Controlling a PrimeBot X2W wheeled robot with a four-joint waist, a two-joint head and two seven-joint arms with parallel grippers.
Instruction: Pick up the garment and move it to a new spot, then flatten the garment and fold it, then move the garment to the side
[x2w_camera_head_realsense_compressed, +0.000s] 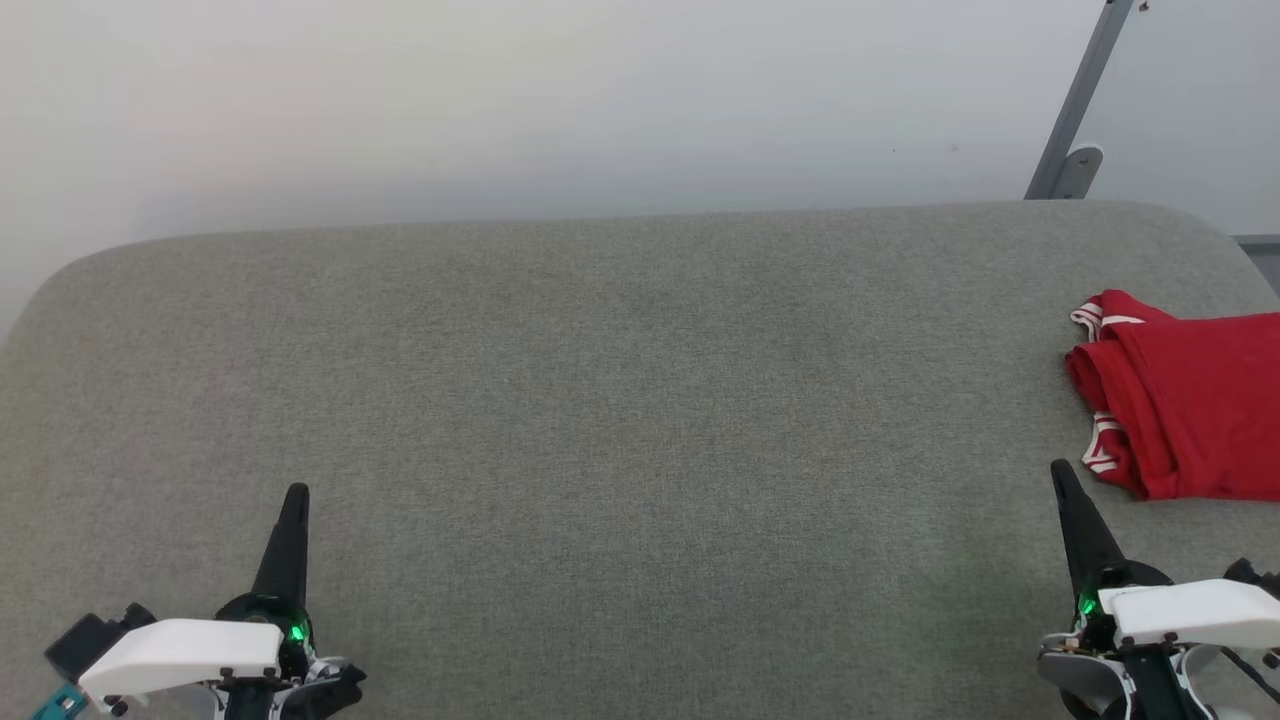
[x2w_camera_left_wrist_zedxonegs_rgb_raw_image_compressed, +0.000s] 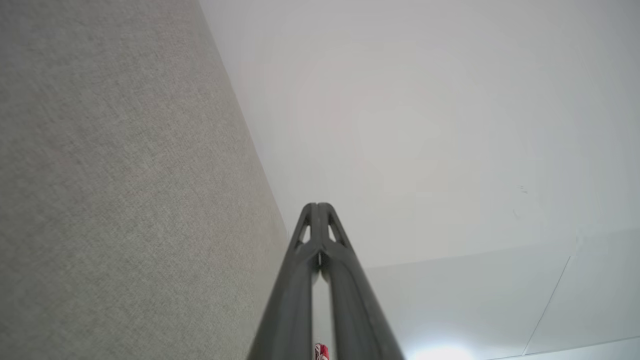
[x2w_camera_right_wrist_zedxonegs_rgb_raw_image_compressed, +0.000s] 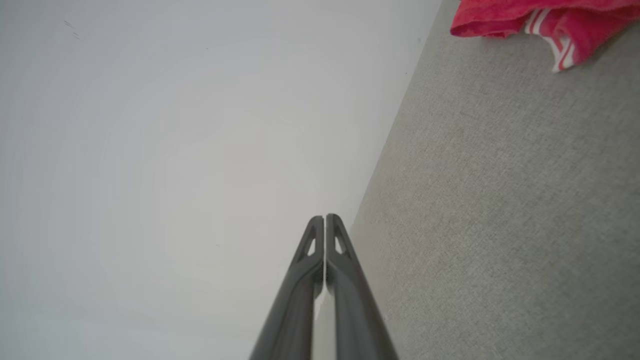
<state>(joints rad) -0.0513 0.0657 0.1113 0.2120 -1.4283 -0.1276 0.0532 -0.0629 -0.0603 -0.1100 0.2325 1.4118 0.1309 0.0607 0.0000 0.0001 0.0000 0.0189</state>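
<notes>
I have the grey fabric-covered counter (x2w_camera_head_realsense_compressed: 600, 400) spread across the head view, its rounded far corners set against a pale wall (x2w_camera_head_realsense_compressed: 500, 90). The garment (x2w_camera_head_realsense_compressed: 1190, 405) lies folded in a flat bundle on the counter's right end. It is bright red, with white-striped trim showing on the side facing the counter's middle, and it runs off past the picture's edge. A grey metal strut (x2w_camera_head_realsense_compressed: 1075, 110) rises beyond the counter's far right corner. My left claw (x2w_camera_head_realsense_compressed: 296, 495) sits over the counter's near left part, clenched on nothing, fingers pressed together. My right claw (x2w_camera_head_realsense_compressed: 1060, 472) is over the counter's near right part, likewise clenched and empty, its tip near the garment but apart from it.
</notes>
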